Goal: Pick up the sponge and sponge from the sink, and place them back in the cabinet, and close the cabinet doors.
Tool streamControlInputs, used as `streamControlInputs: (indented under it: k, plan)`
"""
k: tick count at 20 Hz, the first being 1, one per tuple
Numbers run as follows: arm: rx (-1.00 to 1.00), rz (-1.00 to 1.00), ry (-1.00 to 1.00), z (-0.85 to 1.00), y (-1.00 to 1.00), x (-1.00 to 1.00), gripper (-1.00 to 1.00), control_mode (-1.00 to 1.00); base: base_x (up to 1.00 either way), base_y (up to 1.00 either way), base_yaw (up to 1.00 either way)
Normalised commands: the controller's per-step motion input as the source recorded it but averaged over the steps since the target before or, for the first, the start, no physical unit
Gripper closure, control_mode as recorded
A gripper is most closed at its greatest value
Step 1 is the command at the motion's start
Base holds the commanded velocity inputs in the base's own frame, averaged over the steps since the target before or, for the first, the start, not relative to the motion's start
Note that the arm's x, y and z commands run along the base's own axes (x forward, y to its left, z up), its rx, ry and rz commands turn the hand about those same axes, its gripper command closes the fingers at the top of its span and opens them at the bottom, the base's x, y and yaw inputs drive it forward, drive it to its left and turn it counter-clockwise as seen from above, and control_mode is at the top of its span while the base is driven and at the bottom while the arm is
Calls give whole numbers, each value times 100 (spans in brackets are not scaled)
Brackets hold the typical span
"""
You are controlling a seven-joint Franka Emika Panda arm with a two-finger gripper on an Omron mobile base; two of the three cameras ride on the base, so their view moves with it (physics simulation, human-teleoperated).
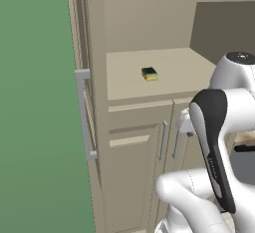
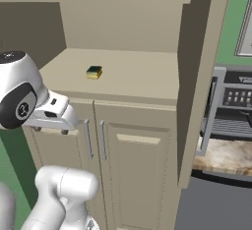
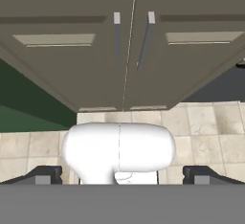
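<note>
One sponge [image 1: 149,73] [image 2: 94,72], dark green over yellow, lies on the beige shelf [image 1: 174,75] [image 2: 133,76] inside the open cabinet. Both tall cabinet doors stand open: the left door [image 1: 79,38] shows edge-on with its long silver handle [image 1: 84,115], and the right door [image 2: 203,76] carries its handle [image 2: 208,118]. My gripper [image 2: 49,130] [image 3: 122,175] hangs below the shelf's front edge, pointing down in front of the lower doors. It is open and has nothing between its fingertips [image 3: 44,175]. The sink is out of view.
Below the shelf are two shorter beige doors [image 1: 139,177] [image 2: 140,175] [image 3: 62,41], shut, with small handles. A coffee machine and a stone counter [image 2: 224,155] stand to the right. A green wall [image 1: 35,102] is on the left, and a tiled floor [image 3: 206,132] lies below.
</note>
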Motion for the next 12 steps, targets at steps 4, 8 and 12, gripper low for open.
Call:
streamControlInputs:
  k: [4, 8, 12]
  plan:
    - [0, 0, 0, 0, 0, 0, -100, 100, -47, -10, 0]
    - [0, 0, 0, 0, 0, 0, -100, 100, -51, -23, 0]
    - [0, 0, 0, 0, 0, 0, -100, 100, -52, -25, 0]
